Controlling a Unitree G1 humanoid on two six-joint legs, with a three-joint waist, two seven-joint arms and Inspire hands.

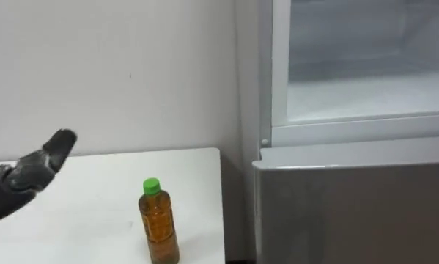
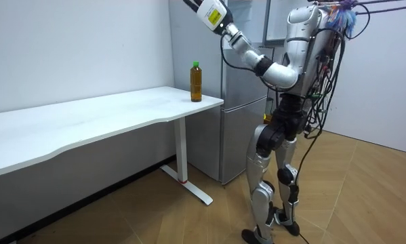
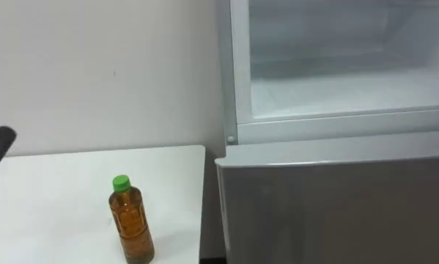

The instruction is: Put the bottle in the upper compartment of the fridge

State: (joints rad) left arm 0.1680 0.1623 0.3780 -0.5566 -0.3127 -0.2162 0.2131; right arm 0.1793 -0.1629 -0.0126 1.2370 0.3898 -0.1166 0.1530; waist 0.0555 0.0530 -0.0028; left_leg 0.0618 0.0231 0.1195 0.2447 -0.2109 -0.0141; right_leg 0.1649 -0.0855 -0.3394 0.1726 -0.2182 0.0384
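Standing upright on the table (image 1: 87, 220) beside the open fridge (image 1: 351, 205), the bottle (image 1: 159, 220) is not yet grasped, and the left hand (image 1: 36, 167) is raised well to its left, open and empty, so I judge the reach is the step in hand and next the hand must close round the bottle.

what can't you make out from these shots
Upper fridge interior: top and right side cut off by the left eye view's edges; the robot's arm partly covers it in the room view.
Left hand: cut off by the room view's top edge.
Bottle: any label too small in the room view.
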